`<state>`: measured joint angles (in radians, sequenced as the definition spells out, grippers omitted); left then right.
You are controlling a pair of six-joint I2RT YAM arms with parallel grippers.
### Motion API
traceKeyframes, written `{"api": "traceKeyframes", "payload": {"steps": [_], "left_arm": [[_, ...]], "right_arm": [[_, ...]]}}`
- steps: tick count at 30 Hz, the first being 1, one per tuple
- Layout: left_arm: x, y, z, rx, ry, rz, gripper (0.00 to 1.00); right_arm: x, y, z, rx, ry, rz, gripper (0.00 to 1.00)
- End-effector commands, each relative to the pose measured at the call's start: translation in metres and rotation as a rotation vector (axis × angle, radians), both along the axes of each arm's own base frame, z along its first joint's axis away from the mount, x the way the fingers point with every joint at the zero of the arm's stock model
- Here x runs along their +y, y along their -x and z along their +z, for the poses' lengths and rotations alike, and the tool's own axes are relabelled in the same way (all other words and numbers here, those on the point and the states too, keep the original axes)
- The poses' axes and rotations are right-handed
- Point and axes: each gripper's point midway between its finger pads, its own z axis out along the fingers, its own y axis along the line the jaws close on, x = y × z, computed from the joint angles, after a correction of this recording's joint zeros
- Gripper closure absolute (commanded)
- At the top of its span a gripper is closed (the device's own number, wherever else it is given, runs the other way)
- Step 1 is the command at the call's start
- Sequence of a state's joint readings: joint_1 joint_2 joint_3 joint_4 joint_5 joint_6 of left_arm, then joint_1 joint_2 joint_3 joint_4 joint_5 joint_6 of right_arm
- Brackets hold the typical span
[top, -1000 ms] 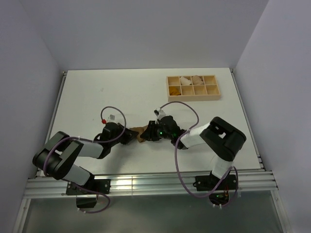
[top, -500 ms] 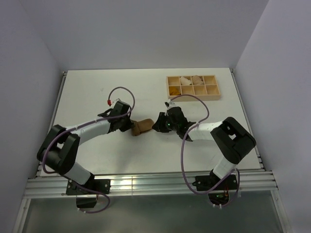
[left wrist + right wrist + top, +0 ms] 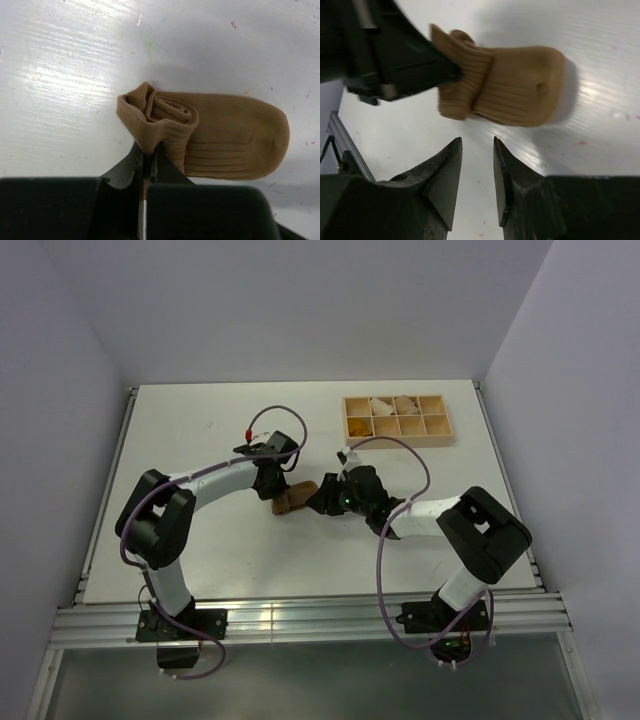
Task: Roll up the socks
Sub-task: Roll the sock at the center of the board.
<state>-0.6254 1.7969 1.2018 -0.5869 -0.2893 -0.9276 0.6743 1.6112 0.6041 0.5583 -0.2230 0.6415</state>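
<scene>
A tan-brown sock [image 3: 289,501] lies partly rolled at the table's middle. In the left wrist view the sock [image 3: 220,135] has its cuff end folded into a roll and its toe flat to the right. My left gripper [image 3: 147,154] is shut on the rolled cuff edge; it also shows in the top view [image 3: 274,485]. My right gripper [image 3: 477,145] is open and empty, just short of the sock [image 3: 510,92]; in the top view it [image 3: 318,499] sits right of the sock. The mustard-orange sock is in the wooden tray.
A wooden compartment tray [image 3: 397,419] stands at the back right, with pale rolled bundles in two far compartments. Purple cables loop above both arms. The white table [image 3: 200,430] ends at a metal rail in front.
My left gripper has moved away from the near edge, carrying the sock's cuff further back. My right gripper has drawn back slightly and stands apart from the sock.
</scene>
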Motion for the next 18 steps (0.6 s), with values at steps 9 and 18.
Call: {"api": "traceKeyframes", "payload": {"steps": [9, 18], "left_arm": [[0.023, 0.03, -0.02, 0.153, -0.171, -0.055, 1.0], [0.012, 0.031, -0.025, 0.187, -0.127, -0.078, 1.0]], "right_arm": [[0.054, -0.008, 0.052, -0.252, -0.083, 0.03, 0.41], [0.073, 0.007, 0.033, -0.447, 0.074, 0.047, 0.38]]}}
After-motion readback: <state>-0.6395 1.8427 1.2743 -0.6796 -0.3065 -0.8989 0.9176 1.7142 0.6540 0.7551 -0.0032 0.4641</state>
